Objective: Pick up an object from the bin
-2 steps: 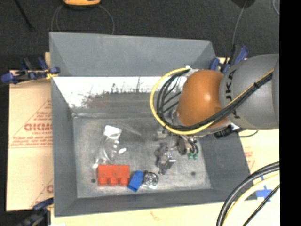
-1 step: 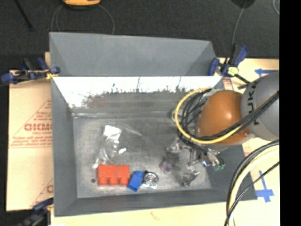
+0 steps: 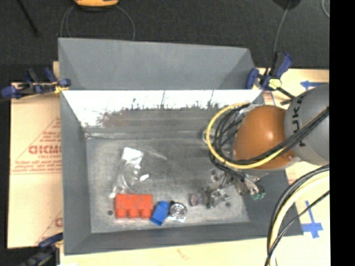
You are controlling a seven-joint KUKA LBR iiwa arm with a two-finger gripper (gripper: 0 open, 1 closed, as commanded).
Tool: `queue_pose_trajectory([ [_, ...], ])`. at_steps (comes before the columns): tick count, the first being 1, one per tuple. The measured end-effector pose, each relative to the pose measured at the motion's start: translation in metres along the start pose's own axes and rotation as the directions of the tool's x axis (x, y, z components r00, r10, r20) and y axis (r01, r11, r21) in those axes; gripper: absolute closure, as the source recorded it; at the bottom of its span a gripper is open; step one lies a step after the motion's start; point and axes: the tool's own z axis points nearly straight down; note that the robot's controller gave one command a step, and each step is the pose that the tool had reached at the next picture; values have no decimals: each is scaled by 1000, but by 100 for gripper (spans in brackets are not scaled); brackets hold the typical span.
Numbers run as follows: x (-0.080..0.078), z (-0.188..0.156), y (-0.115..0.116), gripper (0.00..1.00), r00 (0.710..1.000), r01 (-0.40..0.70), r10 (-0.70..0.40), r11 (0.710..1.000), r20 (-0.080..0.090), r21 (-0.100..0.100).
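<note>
The gripper [image 3: 221, 189] was seen low over the near right part of the bin's floor, hung beneath the orange cover [image 3: 259, 137] of the wrist, around which yellow and black cables [image 3: 217, 127] were looped (all of it belonging to the arm [image 3: 310, 127], by which the bin was entered from the right). How far the gripper was open could not be told, since its tip was lost among dark metal parts and shadow, and nothing could be made out as held by it. Just left of it, on the floor, a small dark greyish object [image 3: 195, 198] was seen, too small for its kind to be told; whether it was touched by the gripper could not be decided. Further left, along the near edge of the floor, a shiny silver round piece [image 3: 177, 211] was found, met on its left by a small blue block [image 3: 159, 213] lying tilted, and just beside that a red brick-like block [image 3: 133, 206] was laid flat. Beyond the red block, toward the far side, a crumpled clear plastic bag [image 3: 131, 168] was spread on the floor, well apart from the gripper. All of these were contained by the grey metal bin [image 3: 72, 165], whose sloped walls were seen rising on every side.
</note>
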Motion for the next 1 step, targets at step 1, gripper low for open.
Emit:
queue_pose_trajectory([
  [1, -5, -142, -7, 100, 1000, 22, -22, 1000, 2, 2],
])
